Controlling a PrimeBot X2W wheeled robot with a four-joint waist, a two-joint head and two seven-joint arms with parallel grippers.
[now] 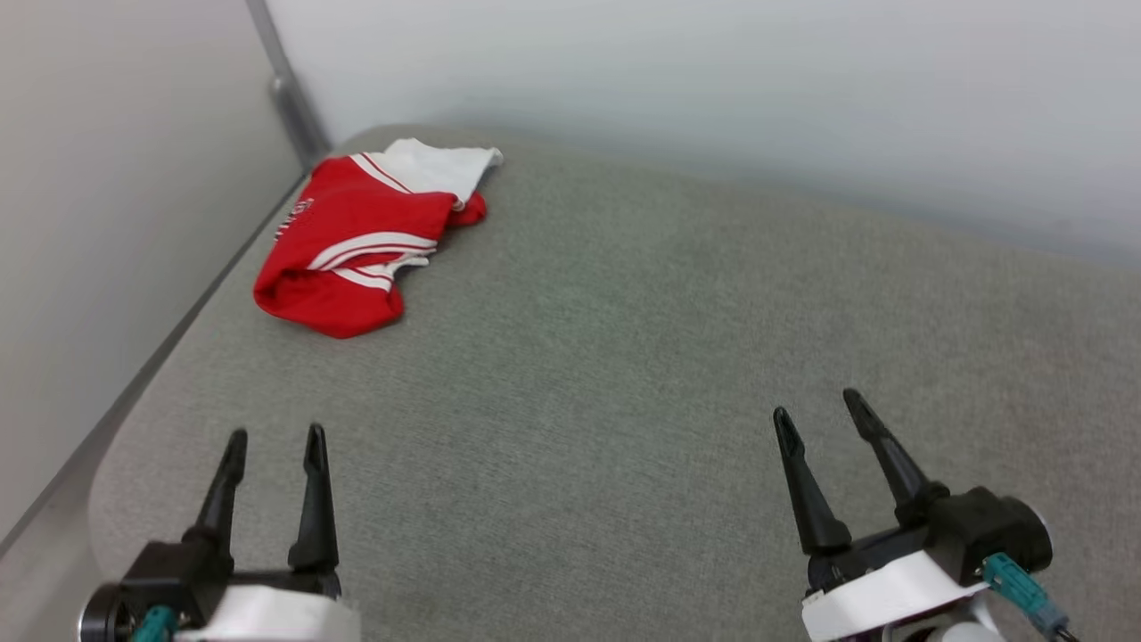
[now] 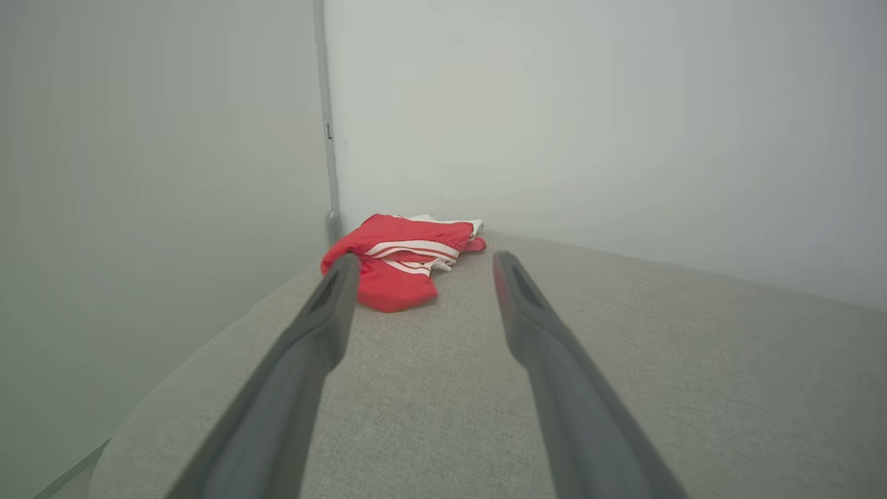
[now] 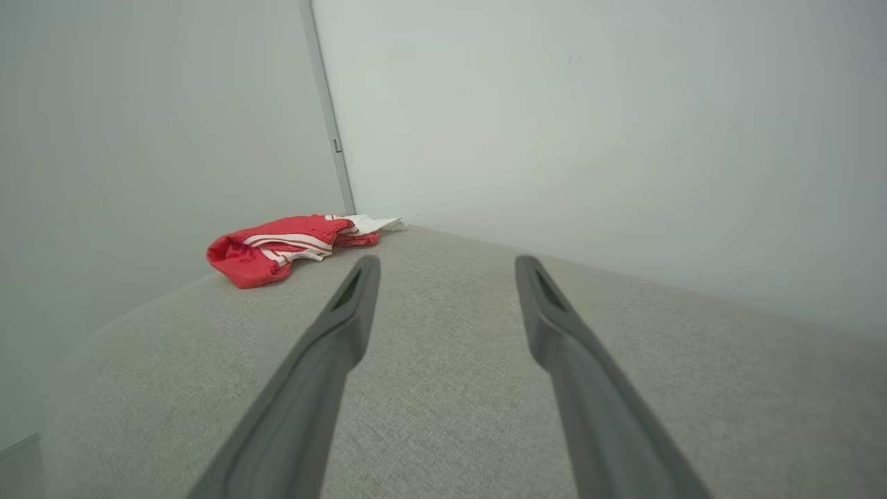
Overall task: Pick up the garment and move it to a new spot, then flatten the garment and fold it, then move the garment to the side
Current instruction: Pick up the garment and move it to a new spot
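The garment (image 1: 357,236) is a red shirt with white sleeves and striped trim, lying crumpled in the far left corner of the grey table (image 1: 624,357). My left gripper (image 1: 276,439) hovers open near the front left, well short of the cloth. At the front right my right gripper (image 1: 818,406) is open too, with nothing between its fingers. From the left wrist the garment (image 2: 402,260) lies ahead, well beyond the left gripper (image 2: 423,265). The right wrist view has the garment (image 3: 291,246) far off to the left of the right gripper (image 3: 447,267).
Pale walls close in behind and to the left of the table, with a grey vertical strip (image 1: 290,89) in the corner behind the cloth. The table's left edge (image 1: 107,446) is rounded and runs close to the left wall.
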